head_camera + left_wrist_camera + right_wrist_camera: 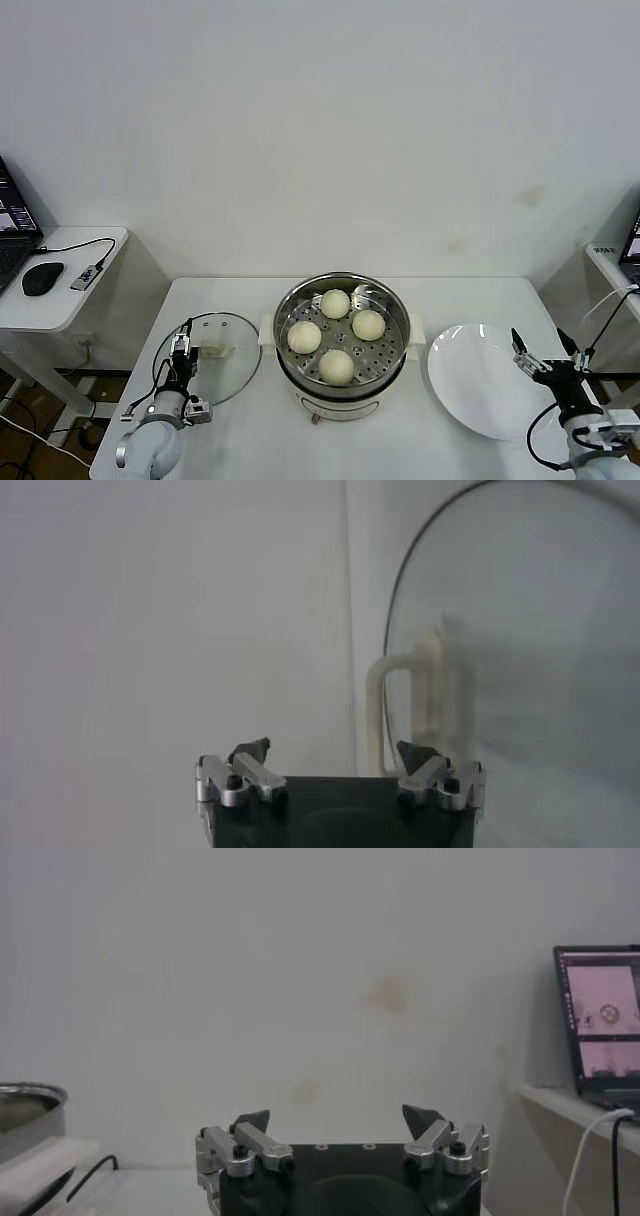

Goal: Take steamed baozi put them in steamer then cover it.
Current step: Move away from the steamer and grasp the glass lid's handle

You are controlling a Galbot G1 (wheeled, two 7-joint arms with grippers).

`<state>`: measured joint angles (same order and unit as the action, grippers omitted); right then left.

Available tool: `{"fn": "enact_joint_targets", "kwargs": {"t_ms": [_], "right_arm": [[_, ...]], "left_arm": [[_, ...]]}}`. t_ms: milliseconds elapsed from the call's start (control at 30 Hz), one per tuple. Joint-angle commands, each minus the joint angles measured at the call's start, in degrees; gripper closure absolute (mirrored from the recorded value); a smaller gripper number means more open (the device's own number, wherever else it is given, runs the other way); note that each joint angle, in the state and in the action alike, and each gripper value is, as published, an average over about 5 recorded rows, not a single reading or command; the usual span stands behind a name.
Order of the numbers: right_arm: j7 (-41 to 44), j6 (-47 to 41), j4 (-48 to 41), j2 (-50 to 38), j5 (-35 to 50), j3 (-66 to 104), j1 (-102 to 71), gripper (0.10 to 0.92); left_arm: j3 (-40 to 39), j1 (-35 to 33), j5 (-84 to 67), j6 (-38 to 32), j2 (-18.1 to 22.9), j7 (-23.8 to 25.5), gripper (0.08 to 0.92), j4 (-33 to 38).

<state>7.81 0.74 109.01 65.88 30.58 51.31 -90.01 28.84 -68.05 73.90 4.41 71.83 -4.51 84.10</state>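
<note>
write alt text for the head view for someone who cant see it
Four steamed baozi sit on the perforated tray of an uncovered steamer at the centre of a white table. The glass cover lies flat to its left beside the open left gripper; an empty white plate lies to its right, the open right gripper at its far edge.

The 2 arms are silver-grey with black grippers (338, 1120), silver finger links, black screws and thin black cables.

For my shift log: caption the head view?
Four steamed baozi in steamer; cover beside it, left end effector above cover.
</note>
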Motion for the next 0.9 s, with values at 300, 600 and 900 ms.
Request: {"fn": "enact_joint_targets", "kwargs": {"t_ms": [300, 600, 900], "right_arm": [[0.02, 0.06, -0.37, 0.20, -0.36, -0.20, -0.01, 0.203], [0.03, -0.30, 0.33, 0.27, -0.50, -0.04, -0.32, 0.203], [0.03, -0.69, 1.24, 0.58, -0.85, -0.06, -0.67, 0.203]], "left_arm": [[-0.83, 2.81, -2.06, 1.85, 1.30, -0.34, 0.177, -2.73], [-0.94, 3.07, -4.26, 2.38, 1.04, -2.71, 0.177, -4.36], [-1.31, 2.62, -7.75, 2.15, 0.30, -4.72, 0.229, -4.65]]}}
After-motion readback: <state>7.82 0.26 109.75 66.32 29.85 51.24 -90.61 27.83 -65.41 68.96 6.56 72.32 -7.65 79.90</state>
